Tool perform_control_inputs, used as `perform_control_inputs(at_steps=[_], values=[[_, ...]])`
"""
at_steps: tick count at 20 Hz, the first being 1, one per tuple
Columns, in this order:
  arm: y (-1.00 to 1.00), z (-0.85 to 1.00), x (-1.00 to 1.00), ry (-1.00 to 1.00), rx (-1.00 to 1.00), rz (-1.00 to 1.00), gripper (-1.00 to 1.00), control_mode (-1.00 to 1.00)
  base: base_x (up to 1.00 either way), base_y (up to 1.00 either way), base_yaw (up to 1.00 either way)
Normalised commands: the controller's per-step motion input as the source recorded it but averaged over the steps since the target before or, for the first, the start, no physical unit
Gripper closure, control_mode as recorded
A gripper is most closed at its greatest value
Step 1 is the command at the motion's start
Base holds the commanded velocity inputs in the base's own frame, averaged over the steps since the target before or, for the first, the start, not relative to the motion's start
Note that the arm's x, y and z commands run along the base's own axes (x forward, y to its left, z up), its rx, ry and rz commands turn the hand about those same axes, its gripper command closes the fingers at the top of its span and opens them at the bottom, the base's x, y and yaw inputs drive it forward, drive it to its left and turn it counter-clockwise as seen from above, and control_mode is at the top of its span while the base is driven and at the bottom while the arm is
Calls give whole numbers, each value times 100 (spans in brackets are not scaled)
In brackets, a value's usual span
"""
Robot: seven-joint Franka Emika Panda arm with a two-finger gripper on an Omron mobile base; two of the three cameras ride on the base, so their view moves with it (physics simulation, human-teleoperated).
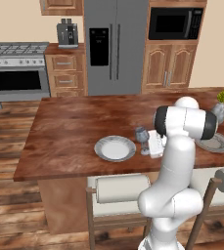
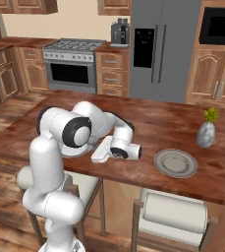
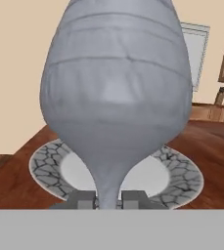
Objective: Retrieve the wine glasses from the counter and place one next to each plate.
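translucent grey-blue stemmed wine glass | judged light, fragile, slippery | gripper closed on thin stem | beside grey-rimmed plate

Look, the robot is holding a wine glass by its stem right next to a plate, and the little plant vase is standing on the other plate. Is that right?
Not quite. The vase stands on the wooden top behind the other plate, not on it; the right base view shows this. The rest holds: the gripper grips the wine glass by its stem, beside a plate.
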Motion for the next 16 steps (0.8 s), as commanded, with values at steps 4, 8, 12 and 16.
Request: perform_control_inputs(at_steps=[4, 8, 12, 16], values=[[-4, -38, -21, -8, 0, 5, 100, -100, 0, 0, 0], [-9, -32, -20, -8, 0, 3, 100, -100, 0, 0, 0], [-17, -28, 0, -4, 0, 1, 100, -100, 0, 0, 0], [-15, -29, -3, -4, 0, 1, 100, -100, 0, 0, 0]])
